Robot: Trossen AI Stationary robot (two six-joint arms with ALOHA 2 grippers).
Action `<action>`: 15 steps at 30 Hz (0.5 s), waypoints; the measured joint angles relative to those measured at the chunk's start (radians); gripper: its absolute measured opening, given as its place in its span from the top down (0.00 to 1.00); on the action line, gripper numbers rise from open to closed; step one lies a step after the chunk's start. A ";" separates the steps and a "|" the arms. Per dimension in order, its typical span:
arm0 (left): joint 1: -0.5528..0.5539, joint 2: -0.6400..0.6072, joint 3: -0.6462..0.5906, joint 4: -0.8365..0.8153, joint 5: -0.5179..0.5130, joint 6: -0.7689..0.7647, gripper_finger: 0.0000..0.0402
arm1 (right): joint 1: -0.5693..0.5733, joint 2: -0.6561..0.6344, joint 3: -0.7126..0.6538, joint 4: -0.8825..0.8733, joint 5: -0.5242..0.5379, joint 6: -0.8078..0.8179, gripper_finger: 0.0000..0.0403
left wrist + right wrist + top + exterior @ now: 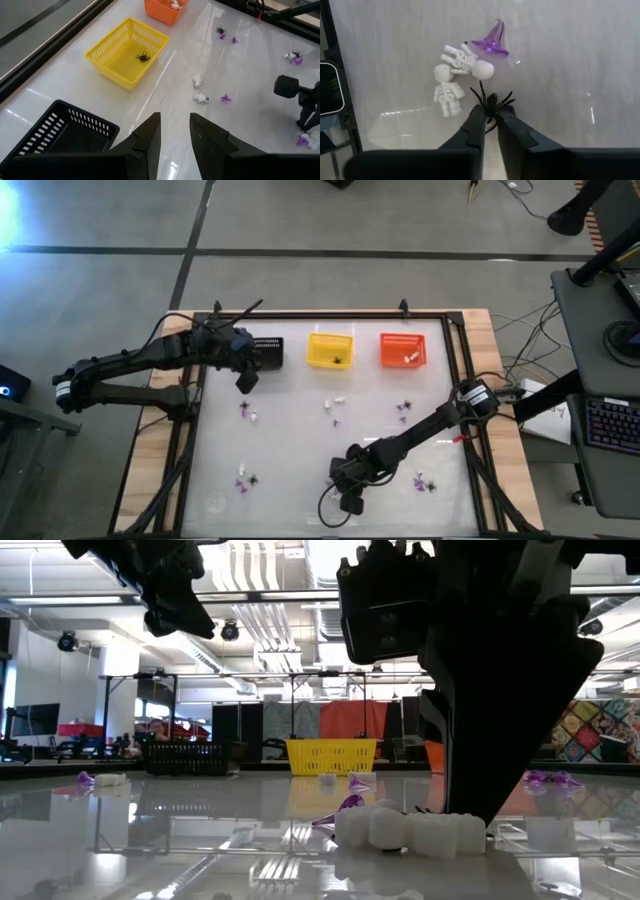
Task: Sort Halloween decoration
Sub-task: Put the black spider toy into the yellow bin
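Black spider pinched by right gripper; left gripper parted; no legible writing.

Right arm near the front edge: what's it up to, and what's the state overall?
The right gripper has its fingers closed on a black spider on the table, next to two white skeletons and a purple witch hat. The left gripper hovers open by the black basket. The yellow basket already holds a spider, the orange basket something white. More trinkets lie scattered.
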 joint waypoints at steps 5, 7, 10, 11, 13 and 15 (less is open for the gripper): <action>0.000 0.000 0.000 -0.019 0.000 0.000 0.79 | 0.000 0.001 0.000 -0.001 -0.001 0.019 0.98; 0.000 0.000 0.000 -0.020 0.000 0.000 0.79 | 0.000 -0.003 -0.001 0.000 -0.001 0.036 0.98; 0.000 0.000 0.000 -0.020 0.000 0.000 0.79 | -0.006 -0.014 -0.002 -0.003 0.000 0.048 0.98; 0.000 0.000 0.000 -0.021 0.000 0.000 0.79 | -0.008 -0.021 -0.003 -0.007 0.007 0.049 0.98; 0.000 0.000 0.000 -0.021 0.000 0.000 0.79 | -0.014 -0.037 -0.005 -0.021 0.036 0.050 0.98; 0.000 0.000 0.000 -0.021 0.000 0.000 0.79 | -0.022 -0.056 -0.006 -0.047 0.056 0.051 0.98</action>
